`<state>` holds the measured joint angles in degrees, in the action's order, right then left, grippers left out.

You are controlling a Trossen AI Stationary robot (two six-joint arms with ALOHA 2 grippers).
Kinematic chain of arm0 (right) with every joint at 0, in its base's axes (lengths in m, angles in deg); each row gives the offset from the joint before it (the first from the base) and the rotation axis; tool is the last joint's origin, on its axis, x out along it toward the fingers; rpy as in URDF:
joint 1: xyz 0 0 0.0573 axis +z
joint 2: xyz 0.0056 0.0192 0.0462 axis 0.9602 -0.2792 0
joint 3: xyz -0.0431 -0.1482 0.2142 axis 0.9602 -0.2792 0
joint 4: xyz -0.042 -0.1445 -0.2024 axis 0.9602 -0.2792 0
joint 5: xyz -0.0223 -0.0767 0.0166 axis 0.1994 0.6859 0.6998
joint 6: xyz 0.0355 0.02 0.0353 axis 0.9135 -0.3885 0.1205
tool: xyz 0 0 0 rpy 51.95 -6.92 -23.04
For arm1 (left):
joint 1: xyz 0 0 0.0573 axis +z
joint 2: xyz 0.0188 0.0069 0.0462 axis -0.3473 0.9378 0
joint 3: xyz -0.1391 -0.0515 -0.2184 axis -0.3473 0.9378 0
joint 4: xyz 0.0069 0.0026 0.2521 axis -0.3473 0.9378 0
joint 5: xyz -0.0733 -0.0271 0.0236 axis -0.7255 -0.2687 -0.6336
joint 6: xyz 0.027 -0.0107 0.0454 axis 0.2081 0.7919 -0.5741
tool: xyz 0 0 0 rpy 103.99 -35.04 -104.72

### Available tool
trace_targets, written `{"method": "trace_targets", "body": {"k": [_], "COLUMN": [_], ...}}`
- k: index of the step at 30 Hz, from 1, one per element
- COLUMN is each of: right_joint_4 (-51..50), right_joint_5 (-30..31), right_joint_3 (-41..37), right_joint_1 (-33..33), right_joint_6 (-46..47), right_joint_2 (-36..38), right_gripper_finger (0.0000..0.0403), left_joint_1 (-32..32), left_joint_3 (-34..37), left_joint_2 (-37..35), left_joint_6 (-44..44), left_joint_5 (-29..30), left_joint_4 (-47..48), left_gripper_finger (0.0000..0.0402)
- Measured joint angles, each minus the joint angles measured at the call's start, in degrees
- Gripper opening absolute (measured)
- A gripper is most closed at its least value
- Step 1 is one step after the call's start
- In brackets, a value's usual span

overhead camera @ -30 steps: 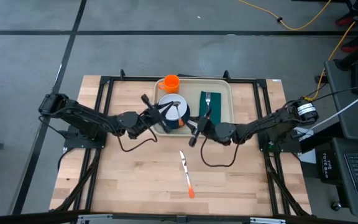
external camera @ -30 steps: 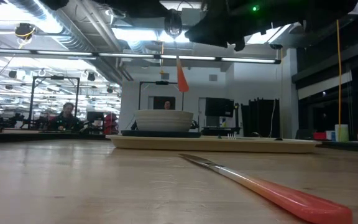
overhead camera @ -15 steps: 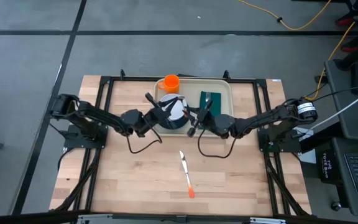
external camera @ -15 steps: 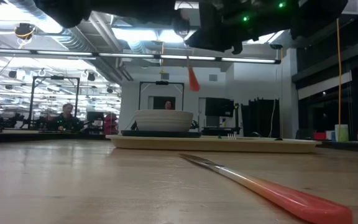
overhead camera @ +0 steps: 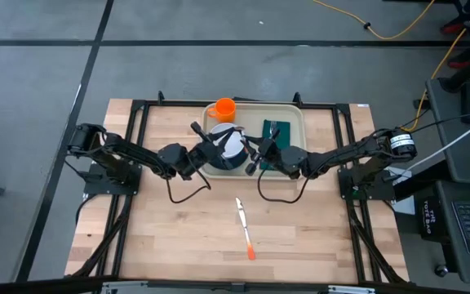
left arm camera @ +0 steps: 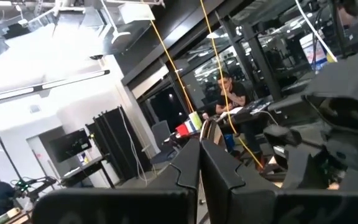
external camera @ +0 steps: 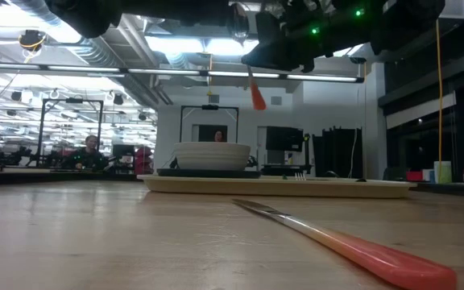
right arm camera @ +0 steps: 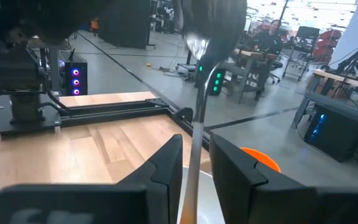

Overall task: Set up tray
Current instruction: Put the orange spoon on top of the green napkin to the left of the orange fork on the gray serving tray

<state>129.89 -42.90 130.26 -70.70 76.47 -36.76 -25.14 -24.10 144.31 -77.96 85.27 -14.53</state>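
Note:
The beige tray (overhead camera: 294,114) lies at the table's far middle. It carries a white bowl (overhead camera: 228,149) on a dark plate (external camera: 208,171), an orange cup (overhead camera: 224,108) and a fork on a green napkin (overhead camera: 274,132). My right gripper (overhead camera: 255,157) hovers at the tray's near edge beside the bowl, part open around a spoon (right arm camera: 194,124) with an orange handle (external camera: 256,97). My left gripper (overhead camera: 212,140) hovers over the bowl's left side, shut on the spoon's bowl end. An orange-handled knife (overhead camera: 244,229) lies flat on the table nearer the front. My right gripper has the spoon's metal neck (right arm camera: 193,146) between its two parted fingers (right arm camera: 166,168). The spoon bowl (right arm camera: 210,25) sticks out beyond the fingertips. The orange handle end (external camera: 256,97) hangs below the gripper, clear of tray and table.
The knife (external camera: 353,246) lies slanting on bare wood in front of the tray. The black frame rails (overhead camera: 137,122) border the table's left and right. People sit at desks in the room beyond the table.
My right gripper has moved toward the table's far edge, up beside the bowl, to the spoon my left gripper holds. In the low view the hanging orange handle has drifted rightward. The left arm has drawn in slightly, its gripper staying by the bowl.

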Motion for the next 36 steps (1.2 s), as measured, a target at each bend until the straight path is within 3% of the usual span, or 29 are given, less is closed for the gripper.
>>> {"method": "trace_targets", "body": {"k": [26,33,36], "right_joint_4": [0.4,-8.8,-15.7], "right_joint_5": [2.1,3.1,8.7], "right_joint_3": [0.4,7.9,12.0], "right_joint_1": [-0.9,-0.9,-0.6], "right_joint_6": [-2.9,-4.0,-4.7], "right_joint_2": [0.0,-3.6,-5.4], "right_gripper_finger": [0.0080,0.0079,0.0079], "left_joint_1": [1.6,1.9,1.9], "left_joint_3": [-0.2,-0.2,-0.3], "left_joint_2": [0.0,0.0,0.0], "left_joint_6": [3.0,-0.1,-3.3], "left_joint_5": [2.2,3.5,6.2], "left_joint_4": [0.0,0.0,0.0], "left_gripper_finger": [0.0002,0.0002,0.0002]}}
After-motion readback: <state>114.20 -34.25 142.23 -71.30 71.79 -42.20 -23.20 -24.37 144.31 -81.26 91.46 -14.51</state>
